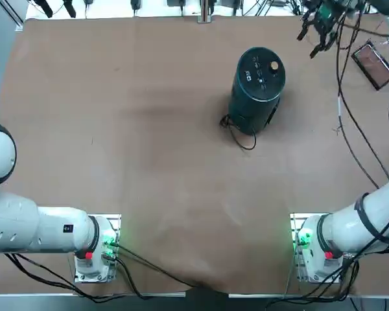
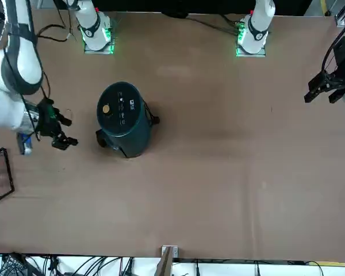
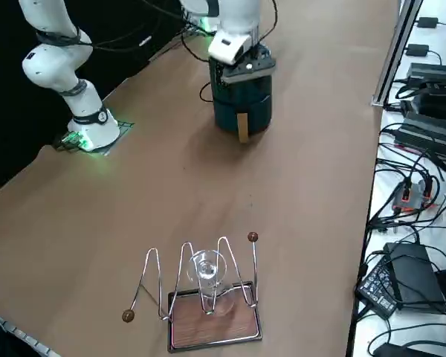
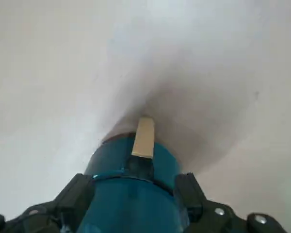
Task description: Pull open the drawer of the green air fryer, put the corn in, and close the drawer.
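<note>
The green air fryer (image 1: 258, 94) stands upright toward the far edge of the table (image 1: 136, 162); the right gripper (image 4: 136, 179) is spread wide, gripping nothing. Its tan drawer handle (image 4: 144, 138) looks rigid: pinch both sides squarely, since a smooth, probably light body could slide along.

From my overhead feed I see the green air fryer (image 1: 258, 91) upright on the table, dark and cylindrical, gold knob (image 1: 274, 65) and white markings on top; my wrist view shows its drawer (image 4: 111, 156) closed, tan-tipped handle (image 4: 144, 138) jutting out
</note>
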Action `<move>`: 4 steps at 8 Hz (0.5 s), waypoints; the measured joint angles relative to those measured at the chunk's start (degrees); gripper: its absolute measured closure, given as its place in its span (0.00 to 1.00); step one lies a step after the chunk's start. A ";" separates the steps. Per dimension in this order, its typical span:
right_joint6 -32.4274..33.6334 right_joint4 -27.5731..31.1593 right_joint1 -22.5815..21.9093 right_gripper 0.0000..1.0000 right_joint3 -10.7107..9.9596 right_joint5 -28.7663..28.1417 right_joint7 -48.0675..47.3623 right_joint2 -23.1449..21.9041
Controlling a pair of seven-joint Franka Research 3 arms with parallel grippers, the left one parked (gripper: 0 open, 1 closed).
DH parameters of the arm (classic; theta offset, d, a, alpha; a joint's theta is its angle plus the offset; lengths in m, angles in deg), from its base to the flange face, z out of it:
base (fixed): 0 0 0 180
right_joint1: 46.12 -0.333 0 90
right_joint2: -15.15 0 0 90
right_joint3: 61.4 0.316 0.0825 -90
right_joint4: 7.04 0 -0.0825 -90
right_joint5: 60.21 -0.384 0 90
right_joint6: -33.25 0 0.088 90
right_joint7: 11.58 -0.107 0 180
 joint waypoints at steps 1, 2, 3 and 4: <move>2.76 -2.30 0.01 0.00 -0.03 3.70 5.43 -0.50; 4.17 -3.76 0.07 0.00 -0.07 6.48 11.41 -1.67; 4.78 -4.49 0.36 0.00 -0.15 7.79 17.65 -3.50; 5.15 -4.76 0.85 0.00 -0.21 9.01 24.67 -5.60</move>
